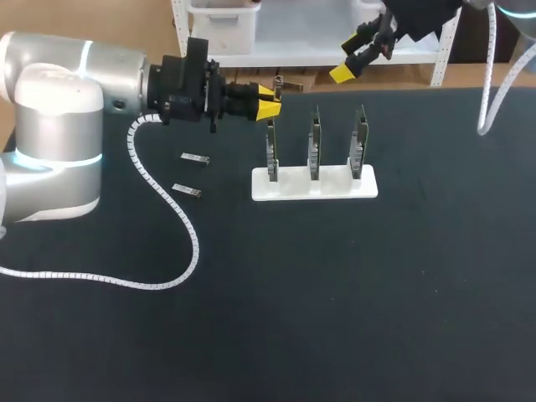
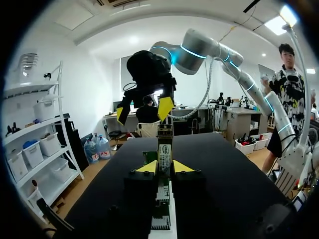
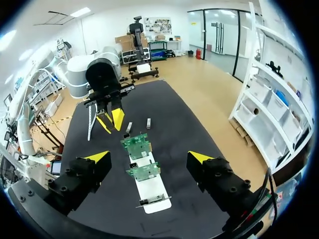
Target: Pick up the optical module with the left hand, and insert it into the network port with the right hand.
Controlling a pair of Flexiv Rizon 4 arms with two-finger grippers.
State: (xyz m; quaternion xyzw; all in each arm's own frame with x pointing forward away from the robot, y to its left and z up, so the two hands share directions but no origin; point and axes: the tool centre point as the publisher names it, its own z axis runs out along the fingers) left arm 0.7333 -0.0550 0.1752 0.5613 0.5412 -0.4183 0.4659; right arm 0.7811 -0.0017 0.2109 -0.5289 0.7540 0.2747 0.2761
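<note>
The left pincer [image 2: 165, 167] is closed on the optical module [image 2: 165, 148], which stands upright between its yellow tips. It is held just over the end one of three upright network cards [image 1: 314, 142] in a white stand [image 1: 335, 186]. Two more modules [image 1: 194, 157] lie beside it on the black worktop [image 1: 335, 293]. The right pincer [image 3: 149, 157] hangs wide open and empty above the worktop's far edge.

We're noting the table [image 1: 352, 301] looking matt black, the stand [image 1: 335, 184] smooth white plastic, the optical module [image 2: 165, 144] in the left end effector [image 2: 165, 167] shiny metal, the left arm [image 1: 59, 92] shell glossy silver, its yellow tips matt plastic.
</note>
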